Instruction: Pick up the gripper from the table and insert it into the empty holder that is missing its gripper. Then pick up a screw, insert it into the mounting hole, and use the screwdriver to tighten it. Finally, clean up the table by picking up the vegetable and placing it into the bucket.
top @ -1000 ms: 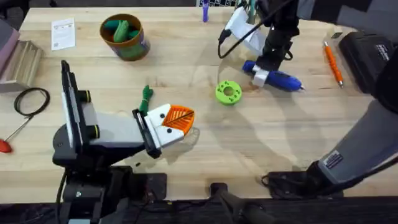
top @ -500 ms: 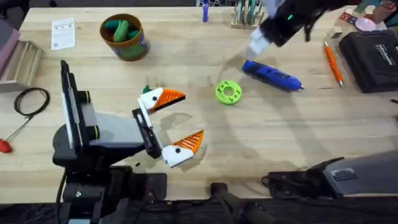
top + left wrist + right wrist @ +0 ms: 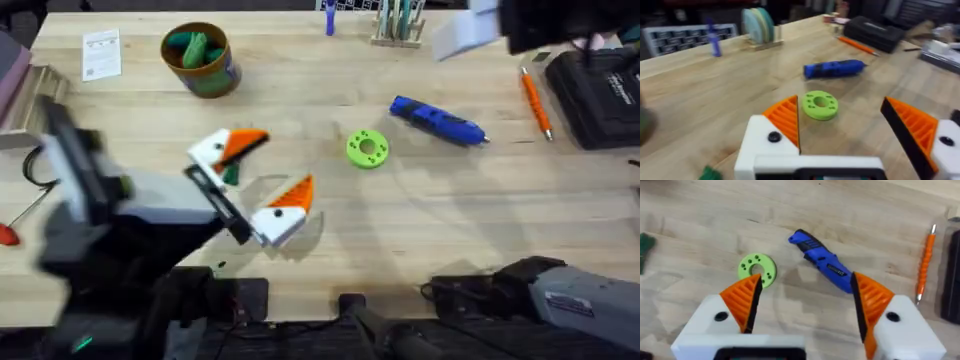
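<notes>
My left gripper hangs open over the table's left middle, its white fingers tipped with orange ribbed pads. The dark-green vegetable lies on the table, partly under the farther finger; a corner of the vegetable shows in the left wrist view. The bucket, with green items inside, stands at the back left. The blue screwdriver lies free right of centre. My right gripper is open and raised, with the screwdriver below it; overhead the right gripper is a blur at the back right. The loose gripper piece, empty holder and screw are out of view.
A bright-green disc with holes lies mid-table. An orange pen-like tool and a black case are at the right. A paper card and a red-handled tool sit at the left, a rack at the back.
My left gripper opened and shifted left over the vegetable. My right gripper lifted off the screwdriver and drew back to the far right; the screwdriver stayed on the table.
</notes>
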Motion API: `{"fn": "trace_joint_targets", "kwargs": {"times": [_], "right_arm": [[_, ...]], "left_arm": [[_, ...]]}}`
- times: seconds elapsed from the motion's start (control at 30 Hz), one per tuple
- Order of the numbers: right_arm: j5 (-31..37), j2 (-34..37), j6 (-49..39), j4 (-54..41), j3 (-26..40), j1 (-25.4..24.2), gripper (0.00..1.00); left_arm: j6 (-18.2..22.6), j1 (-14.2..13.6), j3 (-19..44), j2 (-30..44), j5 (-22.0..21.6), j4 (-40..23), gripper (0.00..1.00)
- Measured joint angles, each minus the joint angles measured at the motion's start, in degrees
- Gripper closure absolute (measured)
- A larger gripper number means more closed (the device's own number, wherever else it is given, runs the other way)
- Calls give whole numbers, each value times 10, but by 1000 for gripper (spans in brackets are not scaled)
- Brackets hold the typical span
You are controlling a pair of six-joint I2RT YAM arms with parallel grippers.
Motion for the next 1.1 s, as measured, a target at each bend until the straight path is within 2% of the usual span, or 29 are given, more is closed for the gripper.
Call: {"fn": "trace_joint_targets", "kwargs": {"times": [0.13, 0.27, 0.4, 0.5, 0.6, 0.77, 0.87, 0.97, 1.1], "right_arm": [[-17, -36, 25, -22, 0, 0, 10], [-32, -54, 35, -21, -9, 0, 10], [-52, -70, 40, -4, -69, 0, 10], [-73, -82, 40, 35, -135, 0, 10], [-88, -96, 48, 64, -195, 0, 10], [-99, -119, 57, 76, -258, 0, 10], [-103, -125, 58, 71, -271, 0, 10], [-103, -125, 61, 71, -275, 0, 10], [-103, -125, 61, 73, -275, 0, 9]], "left_arm": [[31, 0, 151, 58, -97, -132, 15], [61, 0, 284, 153, -179, -234, 15], [74, 0, 377, 257, -242, -320, 15], [80, 0, 425, 325, -272, -369, 15], [102, 0, 457, 380, -289, -394, 15], [119, 0, 470, 415, -304, -400, 15], [123, 0, 472, 415, -321, -399, 14], [123, 0, 478, 420, -362, -426, 14], [109, -1, 482, 477, -411, -468, 14]]}}
